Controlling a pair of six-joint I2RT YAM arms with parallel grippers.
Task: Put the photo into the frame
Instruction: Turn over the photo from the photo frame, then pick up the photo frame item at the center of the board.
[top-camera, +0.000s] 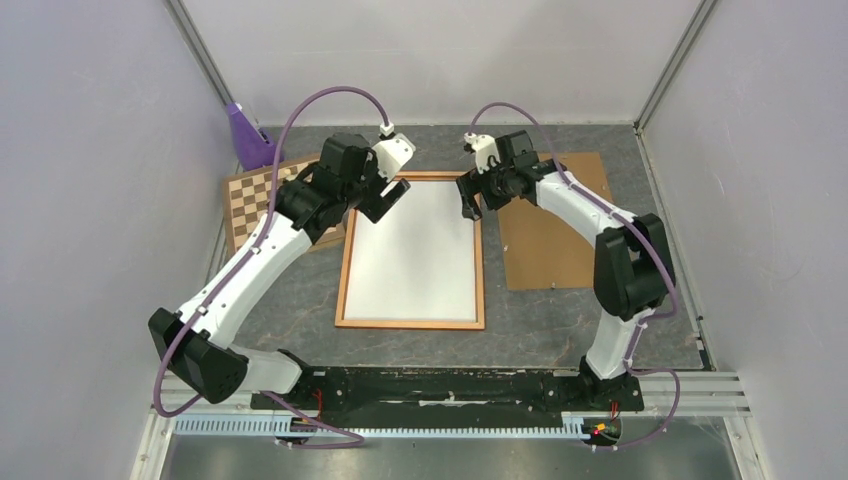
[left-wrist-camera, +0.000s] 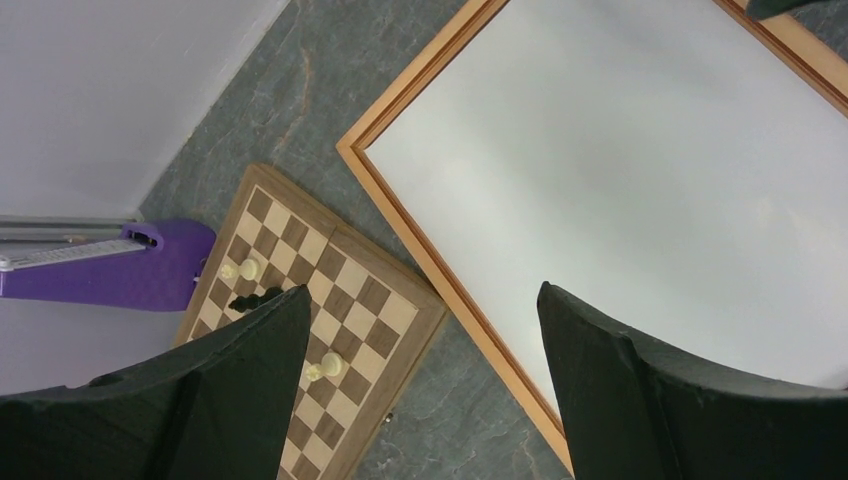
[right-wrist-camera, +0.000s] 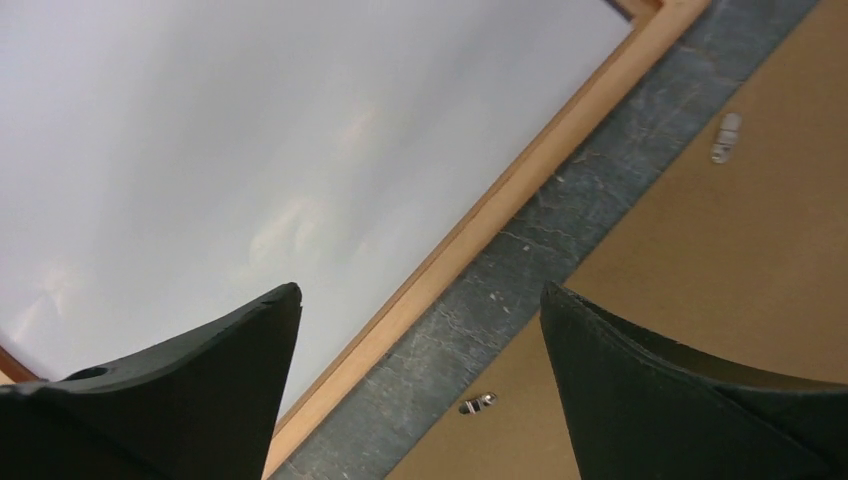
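Photo (top-camera: 415, 250): where is it lying?

— Flat inside the frame (top-camera: 410, 323), white back up, filling the opening from rail to rail. In the right wrist view, faint pale shapes show through the paper. The frame lies in the middle of the bench (top-camera: 300, 300), its long rails running from the near edge toward the far edge.

And the left gripper (top-camera: 390, 200)?

— It hangs over the frame's left rail, close to the far-left corner. Its two black fingers (left-wrist-camera: 240, 390) stand wide apart with nothing between them. Through the gap the wrist camera sees the rail, the photo and a strip of grey bench.

The right gripper (top-camera: 472, 205)?

— Over the frame's right rail, close to the far-right corner. Its jaws are spread too and hold nothing. Below the gap lie the rail and the bench strip next to it.

What else is on the bench?

— A hardboard backing panel (top-camera: 550, 240) lies to the right of the frame, apart from it, with a small metal tab (right-wrist-camera: 727, 137) on its surface. A chessboard (top-camera: 250, 200) lies toward the far-left corner. Its nearest corner touches the left rail, and it carries a few chess pieces (left-wrist-camera: 248, 268). Behind it, in the far-left corner, stands a purple object (top-camera: 250, 140); I cannot tell what it is.
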